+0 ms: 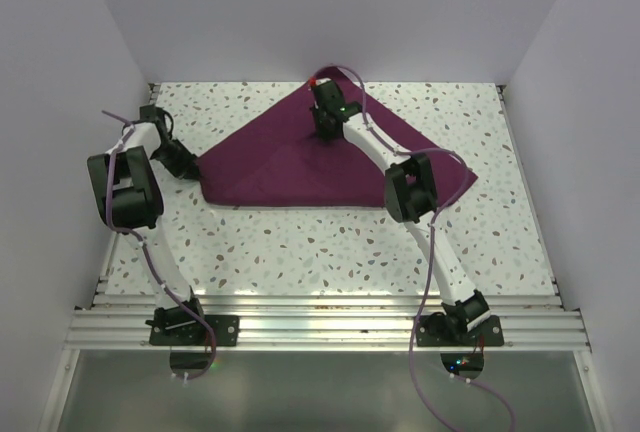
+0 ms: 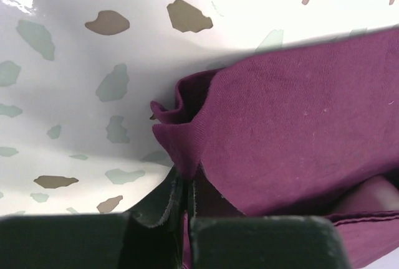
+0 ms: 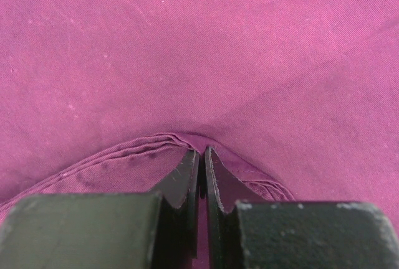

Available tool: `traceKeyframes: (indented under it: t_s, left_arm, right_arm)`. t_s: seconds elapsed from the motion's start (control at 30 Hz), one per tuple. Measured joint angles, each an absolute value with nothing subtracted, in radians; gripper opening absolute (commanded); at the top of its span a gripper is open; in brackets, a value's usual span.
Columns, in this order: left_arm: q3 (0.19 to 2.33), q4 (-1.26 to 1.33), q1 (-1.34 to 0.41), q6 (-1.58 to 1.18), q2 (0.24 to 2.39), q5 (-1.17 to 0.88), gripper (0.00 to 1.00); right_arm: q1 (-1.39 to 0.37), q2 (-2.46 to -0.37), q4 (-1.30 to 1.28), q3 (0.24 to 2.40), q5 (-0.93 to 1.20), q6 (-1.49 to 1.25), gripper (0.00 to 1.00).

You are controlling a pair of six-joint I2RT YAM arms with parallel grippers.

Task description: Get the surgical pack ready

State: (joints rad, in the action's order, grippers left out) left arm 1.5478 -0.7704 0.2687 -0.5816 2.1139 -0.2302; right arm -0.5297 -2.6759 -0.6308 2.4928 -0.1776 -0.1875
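Observation:
The dark-purple cloth [image 1: 300,157] lies folded into a triangle on the speckled table, its point at the far middle. My left gripper [image 1: 190,165] is shut on the cloth's left corner [image 2: 181,138], pinching a bunched fold just above the table. My right gripper [image 1: 322,122] is shut on a hemmed edge of the cloth [image 3: 199,144] near its far point, with purple fabric filling that view. The steel tray, gauze, scissors and tweezers are out of view.
The speckled white tabletop [image 1: 330,252] is bounded by white walls at the back and sides. An aluminium rail [image 1: 320,327] runs along the near edge, where both arm bases are bolted.

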Motion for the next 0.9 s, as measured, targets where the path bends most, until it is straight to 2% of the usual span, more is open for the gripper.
traceKeyframes:
  t_s: [0.37, 0.67, 0.9]
  left_arm:
    - [1.556, -0.76, 0.219, -0.562, 2.008, -0.232, 0.0]
    - [1.752, -0.712, -0.027, -0.607, 1.907, -0.277, 0.0]
    - [1.776, -0.7, -0.183, -0.662, 1.906, -0.329, 0.0]
  right_arm:
    - [-0.528, -2.676, -0.632, 2.493, -0.165, -0.202, 0.03]
    - [-0.515, -2.679, -0.659, 2.508, -0.146, -0.253, 0.01]
    - [-0.493, -2.681, -0.683, 2.519, -0.085, -0.321, 0.0]
